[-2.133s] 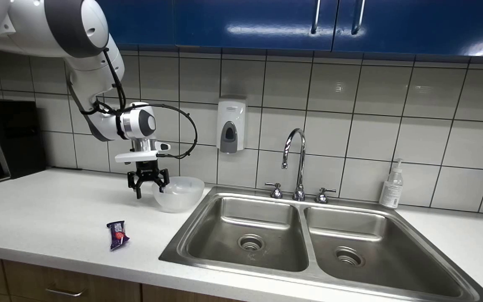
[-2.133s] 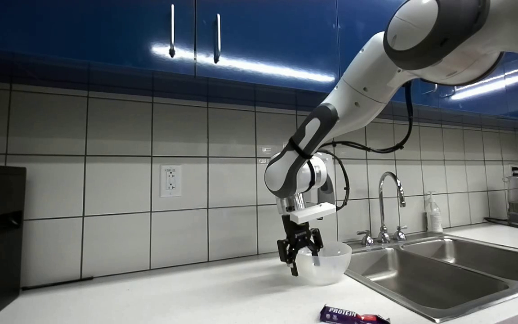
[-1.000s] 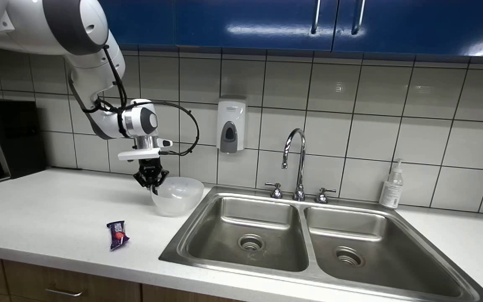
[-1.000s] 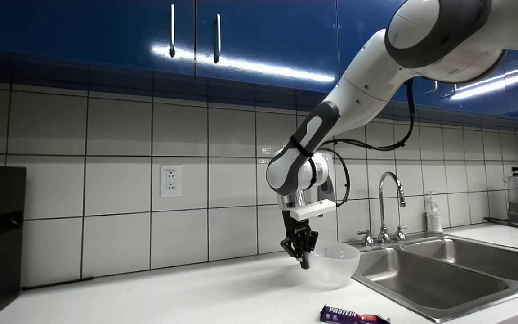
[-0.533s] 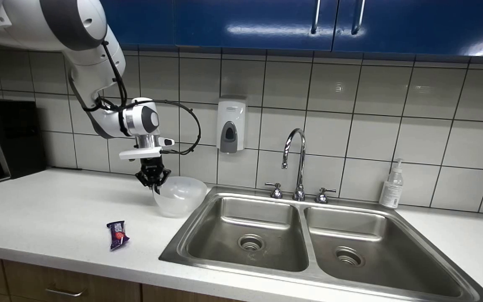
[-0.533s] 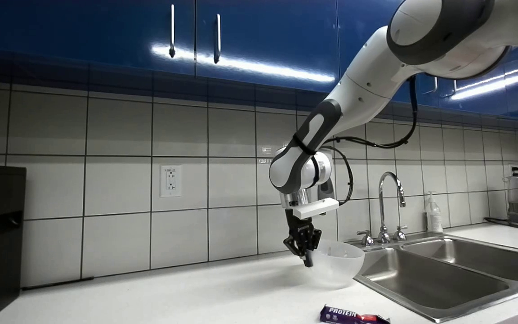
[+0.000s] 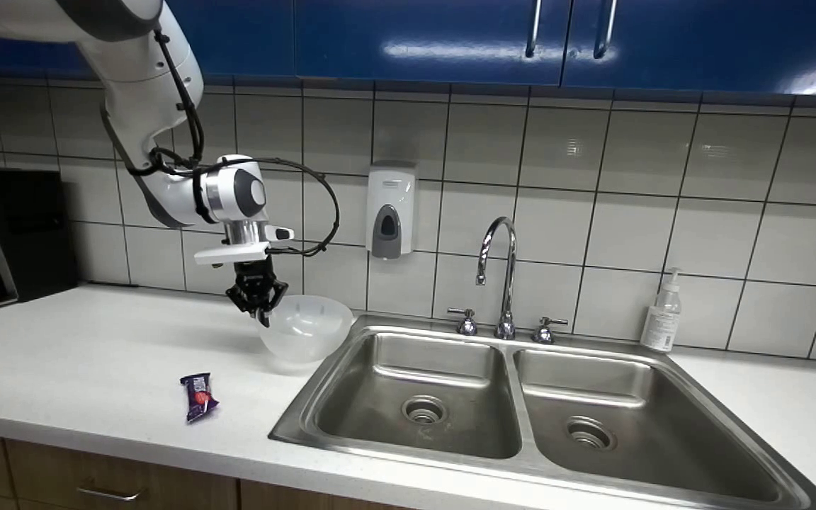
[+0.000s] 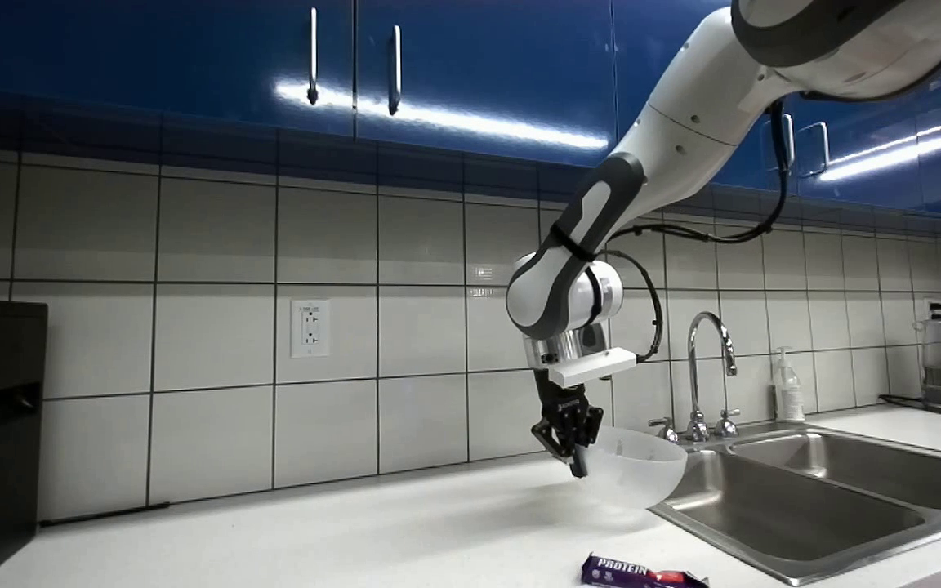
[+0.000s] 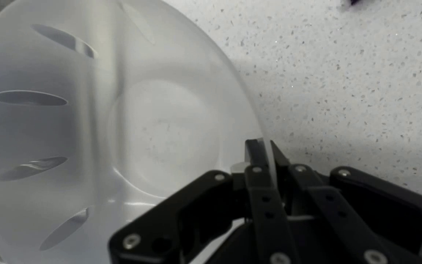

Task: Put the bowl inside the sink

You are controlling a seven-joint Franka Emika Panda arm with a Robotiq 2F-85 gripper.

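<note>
My claw (image 9: 267, 150), drawn narrow, pinches the rim of the translucent whitish bowl (image 7: 309, 333); as the wrist view shows, one fingertip lies inside the wall and the other outside. The bowl opens upward, with elongated slot-like shapes in the side opposite my grip. In both exterior views it is beside the stainless steel sink (image 7: 299, 418), at the edge nearest the left-hand basin (image 7: 465, 425); whether it overhangs that edge I cannot tell. It appears just clear of the speckled countertop (image 7: 117, 354), where a soft shadow spreads below it. A round drain (image 7: 424, 409) marks the floor of the left-hand basin. Behind the paired basins stands a chrome gooseneck faucet (image 7: 511, 283), flanked by two lever handles (image 7: 466, 324). A purple and red packet (image 8: 634, 573), lettered PROTEIN, lies on the countertop, apart from the bowl. In an exterior view, a soap dispenser (image 7: 391, 212) is mounted on the tiles (image 7: 408, 127); a pump bottle (image 7: 661, 322) stands at the sink's rear right corner.
</note>
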